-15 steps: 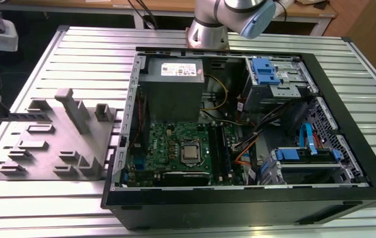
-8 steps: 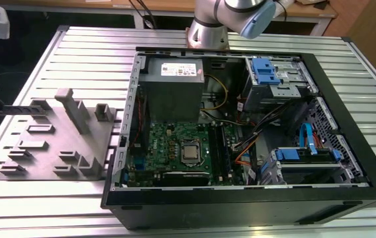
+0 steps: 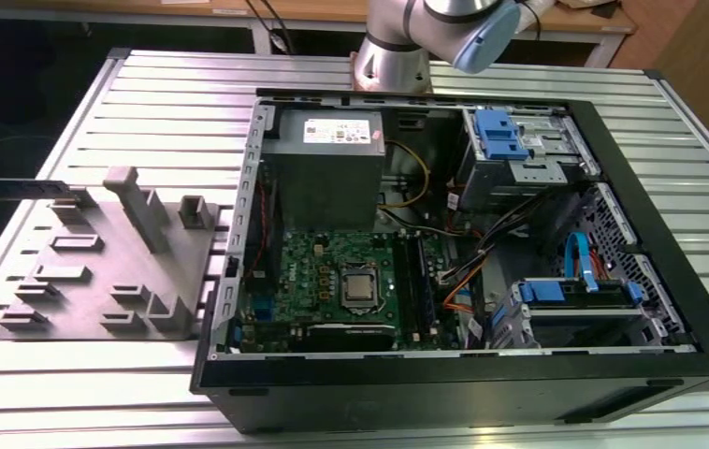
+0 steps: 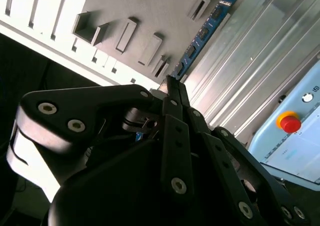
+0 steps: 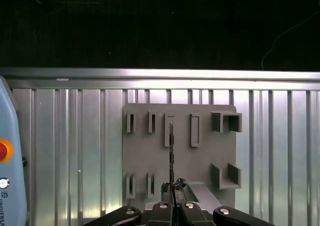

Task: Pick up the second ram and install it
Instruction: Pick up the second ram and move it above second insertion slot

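First wrist view: pincer (image 5: pixel 172 198) drawn narrow, both black fingers pressed against the near end of the second ram (image 5: pixel 171 156). Stick seen edge-on as a thin dark line running out from the fingertips across the grey holder block (image 5: pixel 200 156). Its far end overlaps one of the slots in the block's far row. Cannot tell whether that end sits in the slot or hangs clear of it.

Second wrist view: same grip from the side. Pincer (image 4: pixel 170 88) closed on the second ram (image 4: pixel 202 33); blue board with a row of dark chips reaches away from the fingertips, along the edge of the holder block (image 4: pixel 150 6) where it meets the ribbed metal bench (image 4: pixel 260 41). Red push button (image 4: pixel 290 122) on a pale blue box lies beyond, on the bench.

Exterior view: second ram (image 3: pixel 30 188) shows as a dark flat bar coming in from the exterior view's left, level, its tip at the far corner of the holder block (image 3: pixel 93 271). Open computer case (image 3: pixel 654 281) lies on the bench (image 3: pixel 455 70) to the exterior view's right of the block, just beside it. Green motherboard (image 3: pixel 317 281) is exposed inside, well apart from the stick. Arm (image 3: pixel 398 47) rises behind the case.
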Tool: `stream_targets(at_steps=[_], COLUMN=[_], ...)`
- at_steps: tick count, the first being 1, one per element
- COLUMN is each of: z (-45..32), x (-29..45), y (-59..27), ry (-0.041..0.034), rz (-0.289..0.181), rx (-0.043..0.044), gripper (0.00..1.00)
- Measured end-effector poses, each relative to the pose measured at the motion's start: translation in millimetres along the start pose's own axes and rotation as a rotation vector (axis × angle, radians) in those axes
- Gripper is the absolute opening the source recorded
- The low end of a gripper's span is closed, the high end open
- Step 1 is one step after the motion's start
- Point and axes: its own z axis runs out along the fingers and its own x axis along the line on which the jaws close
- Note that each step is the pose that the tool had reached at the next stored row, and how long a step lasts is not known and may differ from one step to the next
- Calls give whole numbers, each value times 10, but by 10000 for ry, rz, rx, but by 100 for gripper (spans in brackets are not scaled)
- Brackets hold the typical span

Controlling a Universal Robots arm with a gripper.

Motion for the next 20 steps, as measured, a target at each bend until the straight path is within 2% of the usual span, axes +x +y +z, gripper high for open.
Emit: stream_targets(at_steps=[5, 8, 16, 20], z=[-156, -224, -238, -237], x=[-14, -20, -22, -22], y=[0, 1, -4, -56], ry=[-12, -16, -12, -14], rz=[-2, -3, -3, -2], rx=[31, 43, 44, 45], gripper=[9, 9, 9, 9])
